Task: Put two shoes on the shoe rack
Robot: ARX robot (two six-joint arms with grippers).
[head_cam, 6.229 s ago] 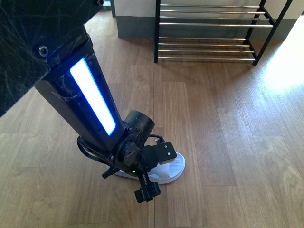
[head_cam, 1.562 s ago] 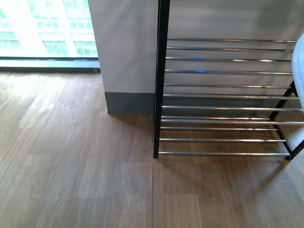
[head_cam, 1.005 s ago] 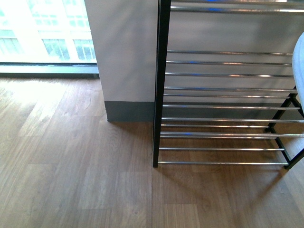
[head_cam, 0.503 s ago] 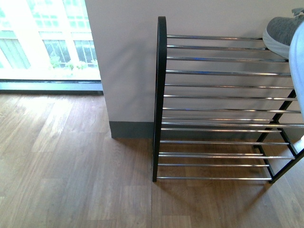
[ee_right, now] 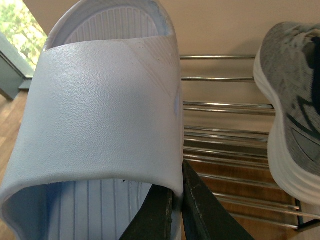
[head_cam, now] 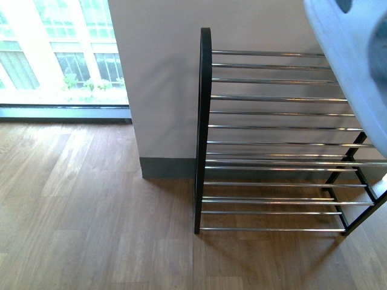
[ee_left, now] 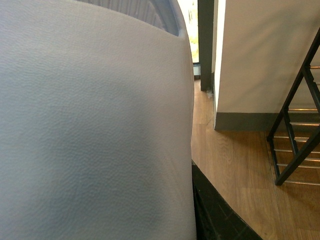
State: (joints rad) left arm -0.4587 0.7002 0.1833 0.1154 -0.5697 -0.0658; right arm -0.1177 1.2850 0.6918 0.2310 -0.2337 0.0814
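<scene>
A pale blue slipper (ee_right: 105, 110) fills the right wrist view, and my right gripper (ee_right: 177, 200) is shut on the edge of its strap. It hangs in front of the shoe rack (ee_right: 220, 107). One grey knit shoe (ee_right: 295, 100) with a thick white sole rests on the rack's upper bars, beside the slipper. My left gripper (ee_left: 194, 200) is shut on a second pale slipper (ee_left: 95, 125), which blocks most of the left wrist view. In the front view a slipper (head_cam: 357, 66) covers the upper right, over the shoe rack (head_cam: 205, 121). Only one shoe shows.
The rack stands against a white wall (head_cam: 157, 78) with a grey skirting. A bright window (head_cam: 60, 54) lies to the left. Wooden floor (head_cam: 91, 229) spreads in front of the rack. The rack's black end frame (ee_left: 295, 135) is near the left slipper.
The pale slipper has come much further into the front view's upper right and now hides the grey shoe seen there half a second ago. The rack's top has come into view.
</scene>
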